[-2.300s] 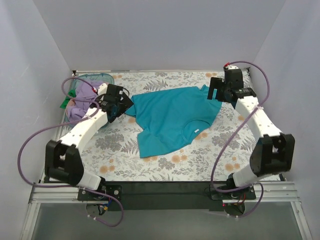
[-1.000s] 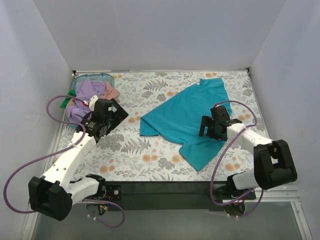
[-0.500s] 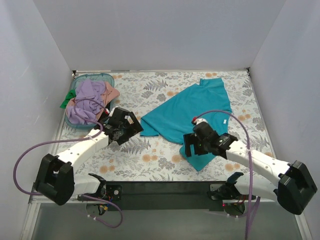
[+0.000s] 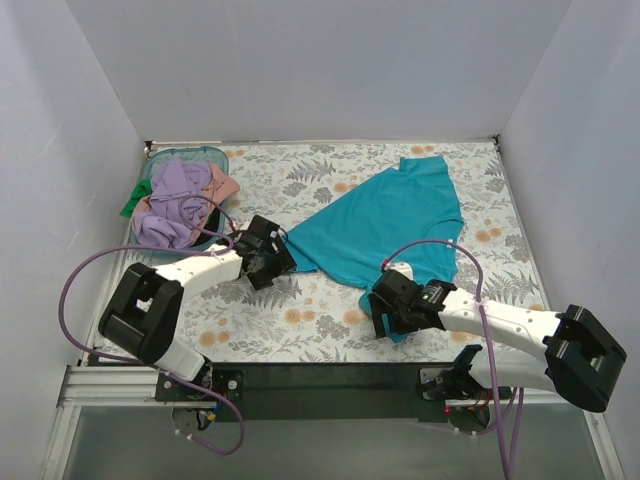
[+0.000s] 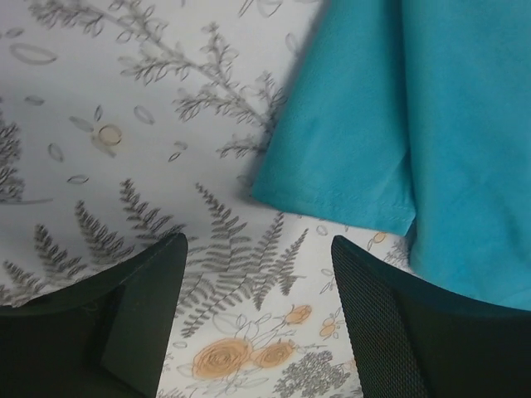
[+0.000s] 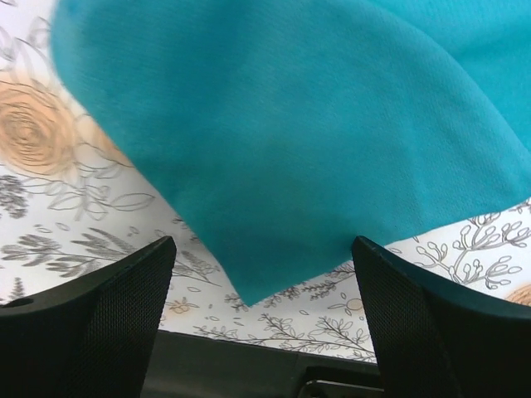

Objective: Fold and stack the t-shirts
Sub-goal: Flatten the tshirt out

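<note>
A teal-blue t-shirt (image 4: pixel 390 225) lies spread out and slanted on the floral tablecloth, right of centre. My left gripper (image 4: pixel 281 263) is open and empty, low over the cloth just short of the shirt's left sleeve (image 5: pixel 348 174). In the left wrist view the gripper (image 5: pixel 257 323) has only tablecloth between its fingers. My right gripper (image 4: pixel 383 322) is open at the shirt's near corner. In the right wrist view that corner (image 6: pixel 249 294) points down between the open fingers of the gripper (image 6: pixel 261 323). Lavender (image 4: pixel 170 190), salmon-pink (image 4: pixel 222 185) and green (image 4: pixel 130 207) shirts lie piled at the far left.
The piled shirts sit in a teal plastic basket (image 4: pixel 215 153) at the table's far left corner. The black front edge of the table (image 6: pixel 249 365) runs just nearer than the right gripper. White walls close in the table on three sides.
The teal shirt was pulled right and turned. Since half a second ago, my left gripper has moved right to the sleeve. My right gripper has moved slightly nearer, to the shirt's near corner.
</note>
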